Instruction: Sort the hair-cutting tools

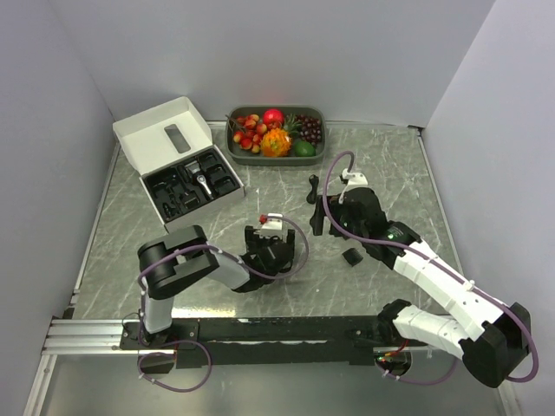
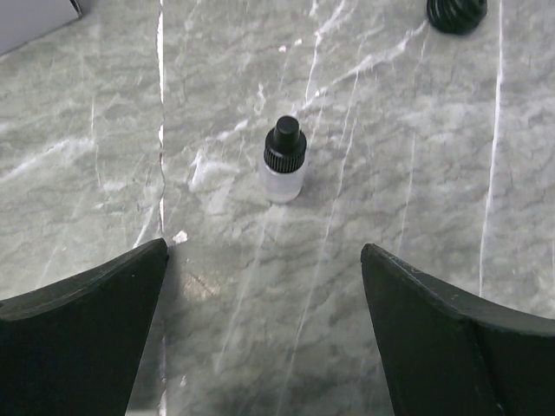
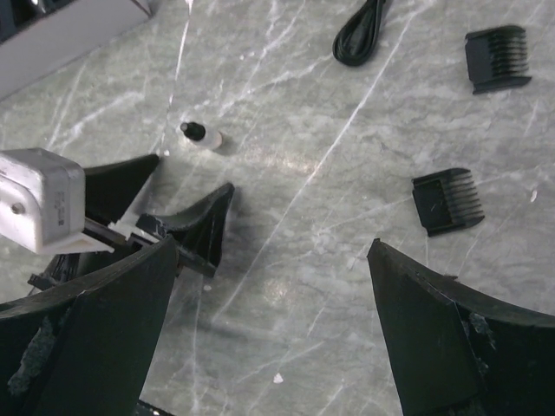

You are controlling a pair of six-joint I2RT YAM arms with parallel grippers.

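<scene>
Roughly half done, going by how things lie. The marble worktop [image 1: 121,225] has a white box [image 1: 160,139] open at its back left. The box's black insert [image 1: 227,184] is partly filled: the slim hair clipper [image 1: 201,180] sits in the middle, with a few dark parts in the slots around it, though they're too small to name. The grey fruit tray [image 1: 276,159] next to the box looks like it has nothing to do with the job.

Neither arm carries anything. The left gripper [image 2: 264,247] hovers low over the worktop with its jaws spread wide and empty, and the right gripper [image 3: 273,251] has its jaws wide apart too, nothing between them.

What's left is the loose stuff on the worktop, well apart from the box:
- two comb guards, one [image 3: 447,201] near the right gripper and another [image 3: 497,58] a bit beyond it
- a bundled black cable farther back
- a tiny clear bottle [image 2: 284,160] with a black cap, standing upright right in front of the left gripper, probably the next pick

So at least four items have yet to go in.
</scene>
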